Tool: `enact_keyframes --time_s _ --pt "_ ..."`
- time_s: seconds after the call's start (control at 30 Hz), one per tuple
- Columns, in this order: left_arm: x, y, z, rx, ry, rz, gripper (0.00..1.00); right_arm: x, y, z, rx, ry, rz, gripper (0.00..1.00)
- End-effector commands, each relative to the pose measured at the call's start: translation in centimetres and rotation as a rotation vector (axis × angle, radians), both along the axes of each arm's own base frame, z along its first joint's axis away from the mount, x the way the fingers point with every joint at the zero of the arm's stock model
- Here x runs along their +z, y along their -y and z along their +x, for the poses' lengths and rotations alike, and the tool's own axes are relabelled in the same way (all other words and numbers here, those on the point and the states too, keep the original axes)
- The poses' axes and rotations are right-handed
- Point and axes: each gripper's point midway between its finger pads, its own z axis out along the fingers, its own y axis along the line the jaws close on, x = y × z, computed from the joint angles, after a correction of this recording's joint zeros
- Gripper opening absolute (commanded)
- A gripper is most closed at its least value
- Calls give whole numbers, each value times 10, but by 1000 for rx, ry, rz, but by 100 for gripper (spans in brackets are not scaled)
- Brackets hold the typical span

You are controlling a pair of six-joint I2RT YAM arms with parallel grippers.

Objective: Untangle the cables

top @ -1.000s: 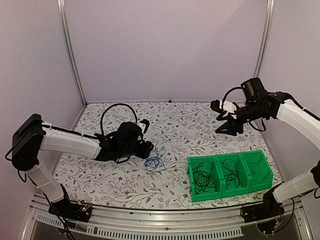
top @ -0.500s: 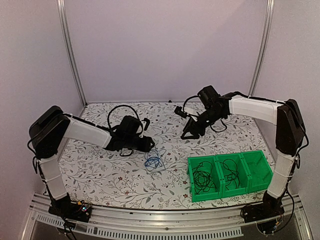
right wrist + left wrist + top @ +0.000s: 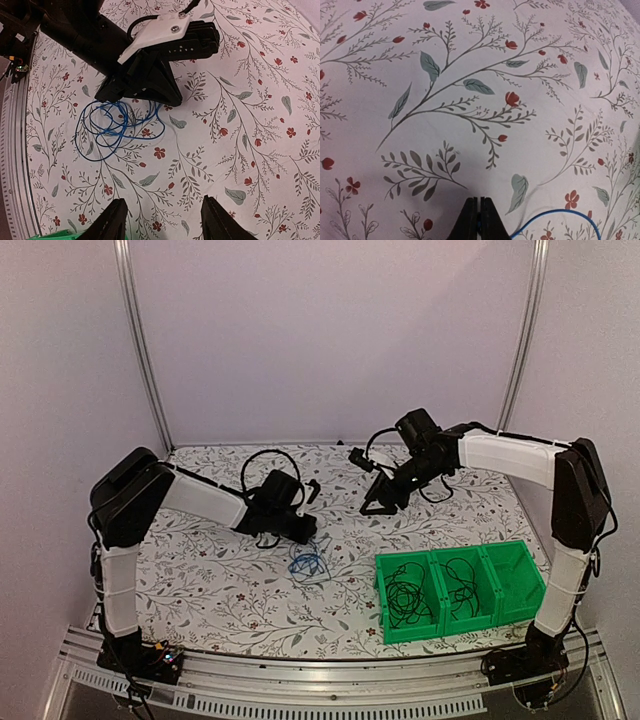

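Note:
A bright blue cable point(image 3: 308, 564) lies in loose loops mid-table; the right wrist view shows the coil point(image 3: 115, 130) spread on the patterned cloth. My left gripper point(image 3: 308, 533) is down at the coil's upper edge, shut, with a speck of blue pinched between its fingers point(image 3: 478, 215) and the blue cable point(image 3: 570, 215) curving away to the right. My right gripper point(image 3: 372, 505) hovers behind the coil, open and holding nothing point(image 3: 167, 220). Black cables point(image 3: 407, 600) lie coiled in the green bins.
A row of three green bins point(image 3: 440, 625) stands at the front right; the left and middle ones hold black cables point(image 3: 460, 580). The left arm's thick black hose point(image 3: 262, 462) loops above its wrist. Walls close the back and both sides.
My left gripper has slid right to the blue coil and shut on it. The right arm swung in from the far right to the middle back, then held there.

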Motion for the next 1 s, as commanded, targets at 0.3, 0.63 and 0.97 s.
enact_keyframes --time_s 0.3,0.63,0.97 --pt "233 13 -9 5 349 -326 0 64 -19 19 -48 77 156 77" --pt "311 -4 -22 48 501 -392 0 132 -58 -4 111 -95 426 85" --pt "358 -6 -37 45 564 -456 0 96 -95 5 57 -114 383 73"
